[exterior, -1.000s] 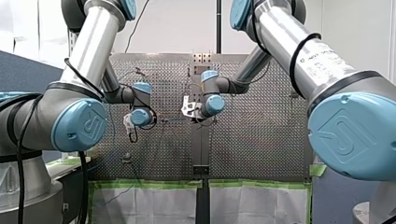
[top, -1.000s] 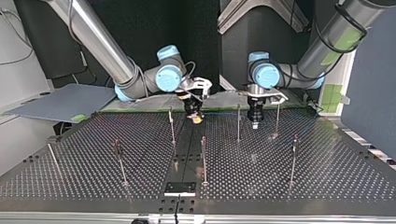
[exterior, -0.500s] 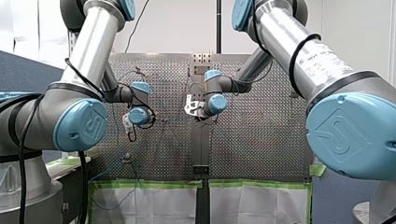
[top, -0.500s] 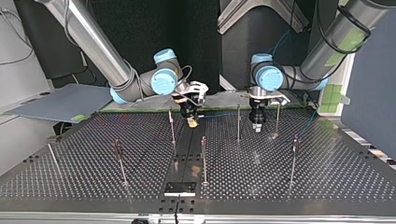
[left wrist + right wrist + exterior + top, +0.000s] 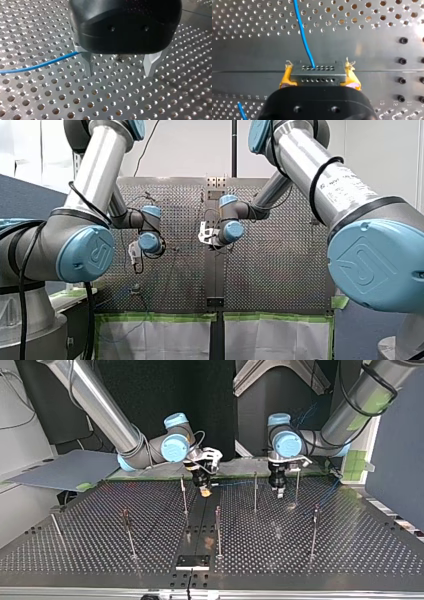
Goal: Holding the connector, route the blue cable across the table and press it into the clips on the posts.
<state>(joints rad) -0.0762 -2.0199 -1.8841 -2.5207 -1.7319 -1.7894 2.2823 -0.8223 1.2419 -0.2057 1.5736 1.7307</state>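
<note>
Connector (image 5: pixel 317 75), a grey block w/ two rows of small holes, sits clamped in the right gripper (image 5: pixel 318 70), w/ a yellow pad (image 5: pixel 286 78) on each side of it. Blue cable (image 5: pixel 303 37) leaves the connector's far face at one hole and runs ahead of the gripper over the perforated tabletop (image 5: pixel 367 50). A second short bit of blue shows beside the gripper body.

Top view: right gripper (image 5: pixel 204 491) points down just above the tabletop's centre strip, near the far edge, w/ a post (image 5: pixel 184 495) just beside it. From there the cable (image 5: pixel 235 481) shows as a thin blue line going toward the view's right, past a second post (image 5: pixel 255 491), to the left gripper (image 5: pixel 278 492). It's too thin to tell whether it's fixed to that post. Left gripper also points down, between that post and a third post (image 5: pixel 297 487). More blue line shows faintly further right.

Left wrist view: left gripper (image 5: pixel 118 74) stands wide, its metal fingers (image 5: pixel 88 62) apart w/ only bare perforated tabletop between them. Cable (image 5: pixel 37 65) comes in from the side and meets the outer side of one finger; can't tell if it touches or passes behind. Other posts stand nearer the top view's front, well apart from both grippers.
</note>
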